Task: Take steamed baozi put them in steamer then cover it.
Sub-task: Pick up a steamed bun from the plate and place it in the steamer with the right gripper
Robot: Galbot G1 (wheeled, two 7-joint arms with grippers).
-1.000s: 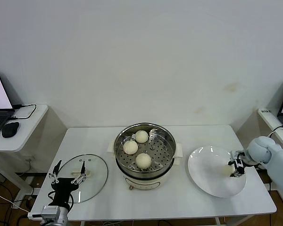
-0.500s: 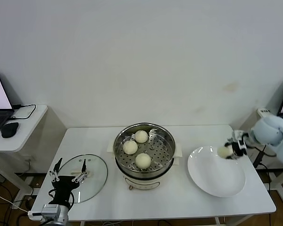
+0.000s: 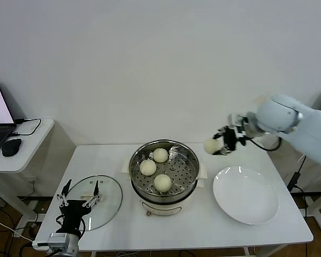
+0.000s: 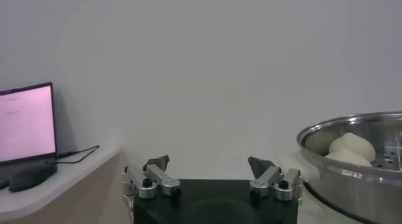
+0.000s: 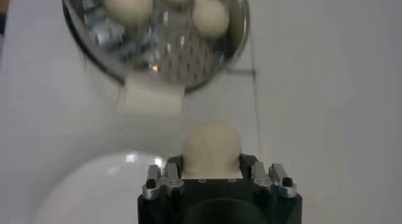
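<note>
Up in the air, right of the steamer [image 3: 164, 171], the last baozi [image 3: 212, 145] is clamped in the right gripper [image 3: 220, 145]. It should be carried over the tray's empty spot, lowered softly, not squeezed.

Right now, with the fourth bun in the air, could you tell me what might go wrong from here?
1. The right gripper carries the round creamy-white bun in mid-air between the flat white plate and the shiny steel steamer; a slip could drop it on the table.
2. Three buns already fill much of the perforated tray, so it may land on one.
</note>
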